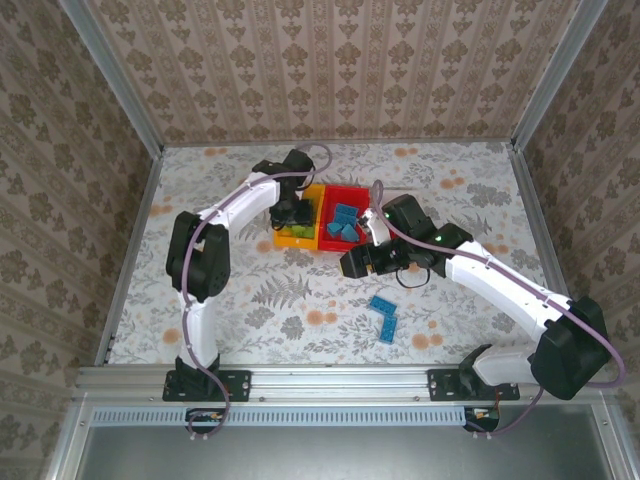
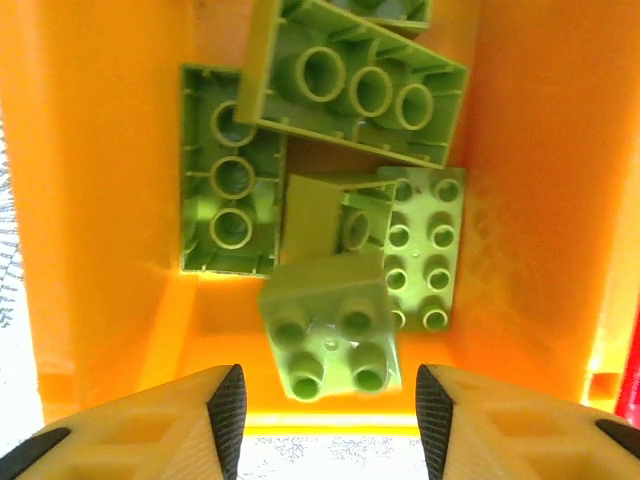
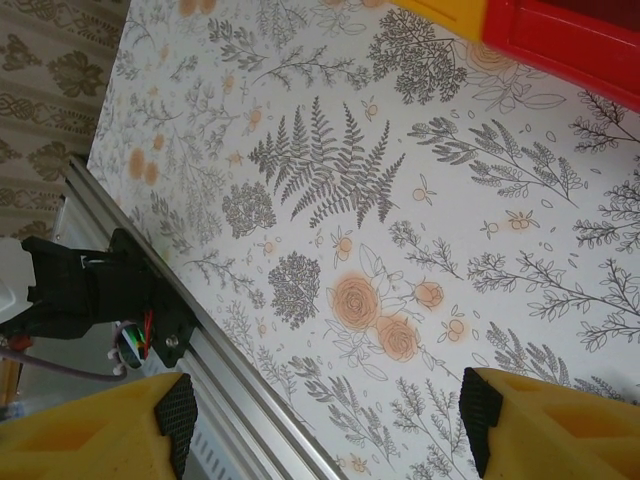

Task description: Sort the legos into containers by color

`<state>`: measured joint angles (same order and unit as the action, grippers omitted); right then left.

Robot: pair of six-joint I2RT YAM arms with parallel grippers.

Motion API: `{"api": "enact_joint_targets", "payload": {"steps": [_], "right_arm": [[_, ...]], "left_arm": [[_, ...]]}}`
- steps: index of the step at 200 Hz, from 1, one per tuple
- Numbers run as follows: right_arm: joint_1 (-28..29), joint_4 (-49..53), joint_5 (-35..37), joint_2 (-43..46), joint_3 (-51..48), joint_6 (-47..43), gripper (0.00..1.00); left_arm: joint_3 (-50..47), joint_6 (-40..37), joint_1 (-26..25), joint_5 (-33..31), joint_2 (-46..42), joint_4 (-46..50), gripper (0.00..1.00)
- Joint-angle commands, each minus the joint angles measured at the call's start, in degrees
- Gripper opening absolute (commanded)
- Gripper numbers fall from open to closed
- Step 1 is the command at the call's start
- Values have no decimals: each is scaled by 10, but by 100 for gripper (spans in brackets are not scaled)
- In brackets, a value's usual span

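Hands | left hand (image 2: 330,410) apart, empty, over yellow bin (image 2: 540,200) of green legos (image 2: 325,340) | right hand (image 3: 325,420) apart, empty, over bench (image 3: 400,150) | blue legos (image 1: 383,318) near bench's front edge | risk: close pair may skid or lift together under one grasp.

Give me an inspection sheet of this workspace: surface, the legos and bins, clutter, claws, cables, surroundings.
Surface: floral-printed tabletop.
Job's things: green legos in the orange-yellow bin; blue legos in the red bin; two loose blue legos side by side on the table.
Clutter: nothing seen.
Claws: left claw open above the orange-yellow bin; right claw open, empty, above bare table.
Cables: a grey-purple cable runs along each arm.
Surroundings: patterned walls; metal rail at the near edge.
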<state>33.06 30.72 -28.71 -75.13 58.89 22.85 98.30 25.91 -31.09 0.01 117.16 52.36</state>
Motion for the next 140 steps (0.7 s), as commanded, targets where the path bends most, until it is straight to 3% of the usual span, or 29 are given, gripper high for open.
{"api": "enact_joint_targets", "payload": {"steps": [1,28,83,140], "right_arm": [[2,-2,20,-3,7,-6,74],[0,16,48,5,-8,-12,74],[7,97,177,17,-57,-17,73],[58,128,254,-24,-78,-60,76]], "left_arm": [[-5,4,-5,12,-18,-6,59],[-17,11,-6,14,-50,-7,61],[-103,32,-17,17,-183,-35,57],[-300,25,-96,132,-344,-123,60]]}}
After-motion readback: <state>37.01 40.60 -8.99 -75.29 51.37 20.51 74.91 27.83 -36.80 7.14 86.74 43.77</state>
